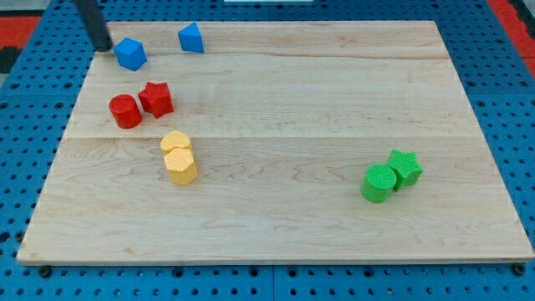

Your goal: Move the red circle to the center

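Observation:
The red circle [125,111] is a short red cylinder at the left of the wooden board [276,226]. A red star [156,99] touches it on its right. My tip [102,47] is at the view's top left, above the red circle and just left of a blue block [130,53]. The rod rises out of the view's top edge.
A second blue block [191,38] sits near the top edge. Two yellow blocks [178,156] touch each other below the red pair. A green circle [378,183] and a green star [405,167] touch at the right. Blue pegboard surrounds the board.

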You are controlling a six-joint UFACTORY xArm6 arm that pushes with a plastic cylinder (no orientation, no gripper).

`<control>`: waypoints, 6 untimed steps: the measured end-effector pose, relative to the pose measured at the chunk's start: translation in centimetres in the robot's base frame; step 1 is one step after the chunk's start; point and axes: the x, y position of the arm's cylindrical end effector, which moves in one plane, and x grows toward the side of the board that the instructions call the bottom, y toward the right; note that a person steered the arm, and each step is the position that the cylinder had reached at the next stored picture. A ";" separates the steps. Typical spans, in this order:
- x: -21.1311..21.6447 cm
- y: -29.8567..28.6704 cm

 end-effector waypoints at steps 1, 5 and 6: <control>3.6 4.4; 12.3 -2.8; 16.4 -1.0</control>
